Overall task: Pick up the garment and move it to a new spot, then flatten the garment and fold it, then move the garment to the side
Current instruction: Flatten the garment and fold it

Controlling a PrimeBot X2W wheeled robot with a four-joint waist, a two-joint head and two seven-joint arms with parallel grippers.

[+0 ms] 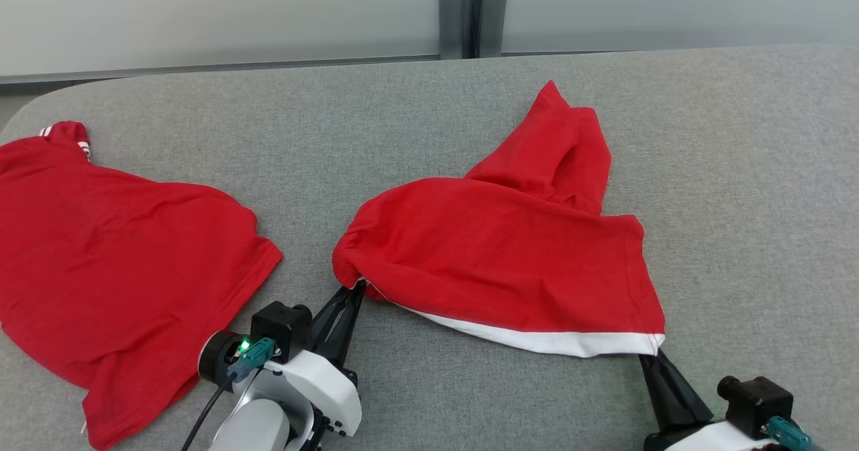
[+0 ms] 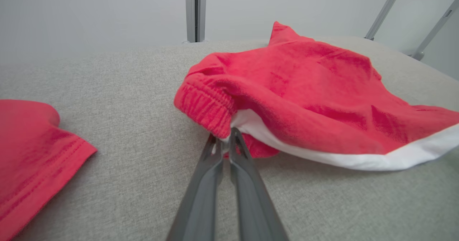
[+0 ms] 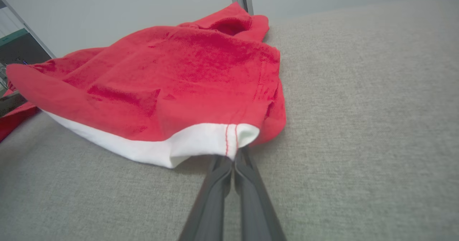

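Left tool (image 1: 359, 285) and right tool (image 1: 646, 358) pinch corners of the garment (image 1: 510, 256); a red shirt (image 1: 114, 249) lies apart.

The garment (image 1: 510, 256) in the middle is bright red, with a plain white band (image 1: 557, 342) along its near edge and a line of red stitching across the white at one corner. The second garment (image 1: 114, 256) to the left is the same red, with thin white stripes (image 1: 83, 147) at its cuff. The table (image 1: 738, 169) is a flecked grey weave. The left gripper (image 1: 356, 290) and right gripper (image 1: 649, 357) have black fingers.
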